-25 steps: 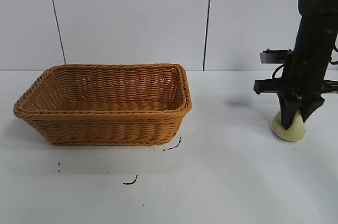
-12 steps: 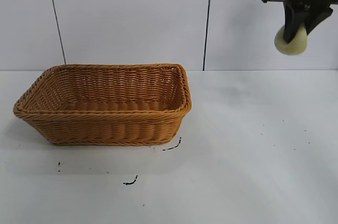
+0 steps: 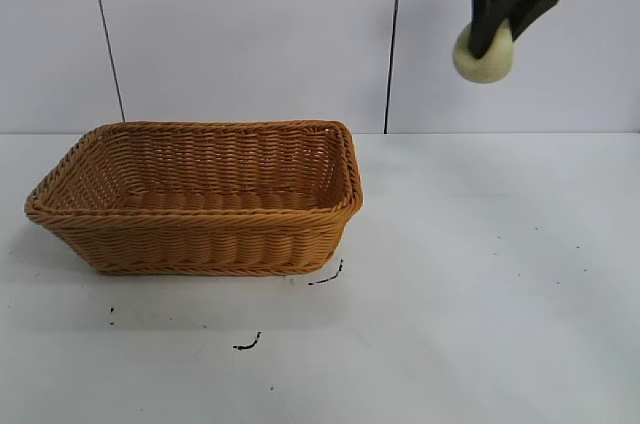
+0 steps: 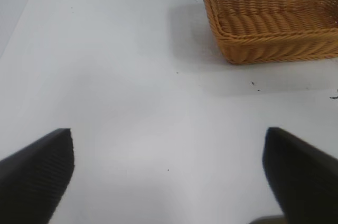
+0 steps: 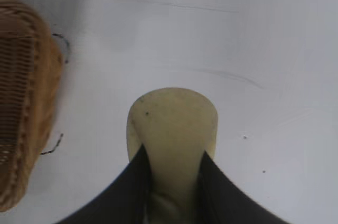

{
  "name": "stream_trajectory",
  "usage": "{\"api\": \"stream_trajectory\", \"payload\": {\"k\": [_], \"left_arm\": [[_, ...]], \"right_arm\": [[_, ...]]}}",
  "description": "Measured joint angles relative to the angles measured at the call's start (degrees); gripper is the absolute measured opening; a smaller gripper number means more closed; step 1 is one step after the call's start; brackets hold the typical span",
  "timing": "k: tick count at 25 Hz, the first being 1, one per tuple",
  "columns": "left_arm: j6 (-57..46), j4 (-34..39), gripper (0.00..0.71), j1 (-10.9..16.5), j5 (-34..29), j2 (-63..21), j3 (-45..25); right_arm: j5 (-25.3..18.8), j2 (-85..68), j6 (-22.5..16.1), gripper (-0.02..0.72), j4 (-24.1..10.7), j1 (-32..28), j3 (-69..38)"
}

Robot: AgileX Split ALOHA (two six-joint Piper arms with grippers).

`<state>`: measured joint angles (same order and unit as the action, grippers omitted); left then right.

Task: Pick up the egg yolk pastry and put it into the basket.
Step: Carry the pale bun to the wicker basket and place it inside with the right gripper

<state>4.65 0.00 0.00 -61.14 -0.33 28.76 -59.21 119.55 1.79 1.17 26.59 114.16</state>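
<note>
We see the right end effector [image 3: 497,39] high above the right part of the white surface [image 3: 480,294], its two dark fingers [image 5: 129,192] closed tight on the egg yolk pastry [image 3: 484,56], which hangs in the air well clear of everything below. The basket [image 3: 200,244] sits on the surface to the left, well apart from the pastry. The left end effector [image 4: 169,176] hovers over bare surface near the basket with its fingers spread wide, gripping nothing.
</note>
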Motion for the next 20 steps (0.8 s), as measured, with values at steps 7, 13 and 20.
{"api": "stream_trajectory", "payload": {"k": [7,13,20], "left_arm": [[0.0,0.0,0.697,0.0,0.0,0.0,0.0],[0.0,0.0,0.697,0.0,0.0,0.0,0.0],[0.0,0.0,0.697,0.0,0.0,0.0,0.0]], "right_arm": [[11.27,7.59,-1.33,0.148,0.39,8.52,0.12],[20.59,17.04,-1.79,0.15,1.21,10.4,0.12],[21.79,21.54,-1.79,0.205,1.84,10.4,0.12]]}}
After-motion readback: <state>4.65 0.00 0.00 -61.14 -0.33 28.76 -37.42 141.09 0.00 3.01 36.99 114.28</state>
